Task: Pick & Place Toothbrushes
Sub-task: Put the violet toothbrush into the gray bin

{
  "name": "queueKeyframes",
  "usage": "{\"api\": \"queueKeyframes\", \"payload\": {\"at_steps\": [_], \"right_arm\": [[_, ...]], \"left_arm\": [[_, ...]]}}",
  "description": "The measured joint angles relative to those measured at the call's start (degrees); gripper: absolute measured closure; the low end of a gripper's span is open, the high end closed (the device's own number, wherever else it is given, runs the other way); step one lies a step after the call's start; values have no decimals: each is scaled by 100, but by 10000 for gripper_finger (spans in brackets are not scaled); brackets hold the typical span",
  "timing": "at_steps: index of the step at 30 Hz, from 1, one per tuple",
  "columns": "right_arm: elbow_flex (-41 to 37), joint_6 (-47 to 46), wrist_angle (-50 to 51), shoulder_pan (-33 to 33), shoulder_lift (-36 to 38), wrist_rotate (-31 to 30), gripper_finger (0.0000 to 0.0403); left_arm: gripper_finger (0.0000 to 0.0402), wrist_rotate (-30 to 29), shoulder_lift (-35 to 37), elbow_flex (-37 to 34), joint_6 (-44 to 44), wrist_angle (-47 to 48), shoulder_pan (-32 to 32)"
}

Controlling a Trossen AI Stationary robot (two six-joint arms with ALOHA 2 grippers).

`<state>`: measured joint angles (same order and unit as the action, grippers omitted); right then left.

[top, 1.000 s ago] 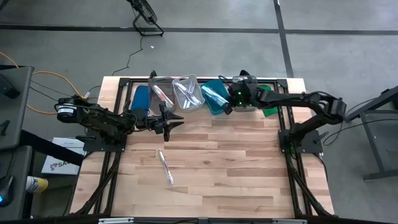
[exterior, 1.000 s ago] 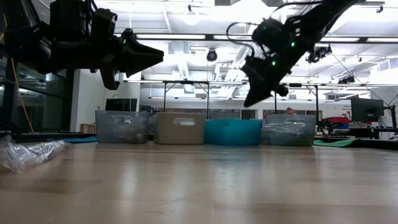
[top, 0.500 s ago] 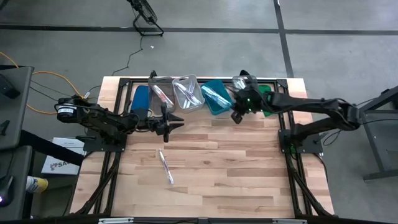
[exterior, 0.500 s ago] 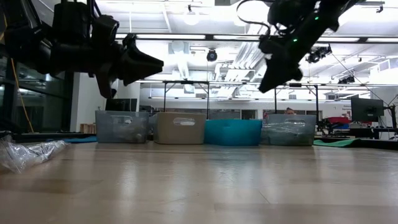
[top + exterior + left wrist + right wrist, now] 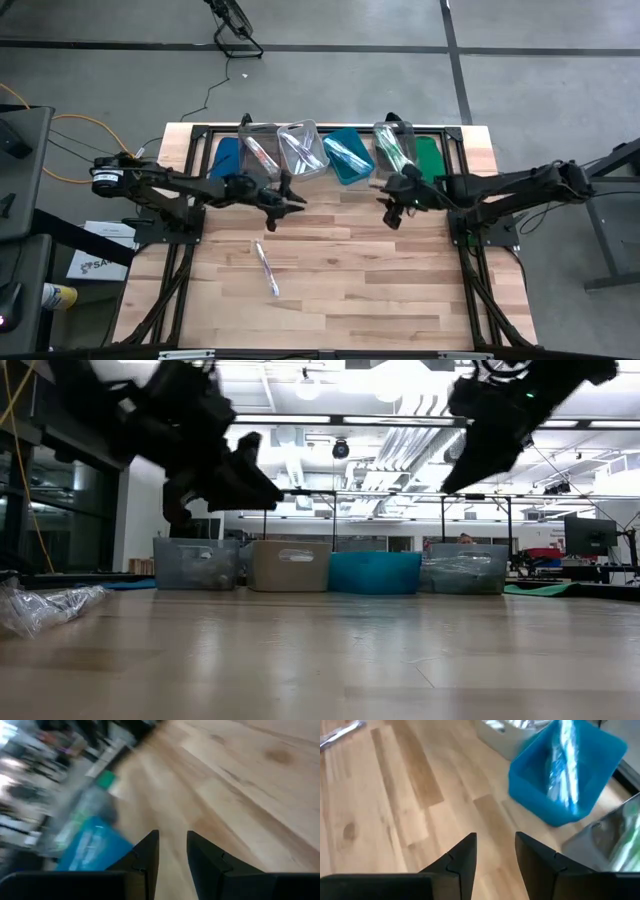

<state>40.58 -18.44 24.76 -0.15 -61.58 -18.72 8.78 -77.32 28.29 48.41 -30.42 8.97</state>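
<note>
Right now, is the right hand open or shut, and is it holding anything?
Open and empty. In the right wrist view the right hand shows bare table between its two parted fingers, with no toothbrush there. It hovers near the teal bin.

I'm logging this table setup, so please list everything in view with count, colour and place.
Bins: four in a row at the table's far edge; clear, grey, teal, clear; toothbrushes inside.
Blue lid: one, flat, left of the bins.
Green lid: one, flat, right of the bins.
Wrapped toothbrush: one, in a clear wrapper, lying on the wood, left of centre.
Table: one, pale wood.
Left claw: empty, fingers apart, above the table near the bins.
Right claw: empty, fingers apart, above the table in front of the teal bin.
</note>
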Motion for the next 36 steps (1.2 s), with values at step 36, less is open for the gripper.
{"api": "queueKeyframes", "payload": {"at_steps": [36], "right_arm": [[-1415, -739, -1931, 2277, 600, -1239, 275]], "left_arm": [[227, -263, -428, 2269, 579, 6965, -2558]]}}
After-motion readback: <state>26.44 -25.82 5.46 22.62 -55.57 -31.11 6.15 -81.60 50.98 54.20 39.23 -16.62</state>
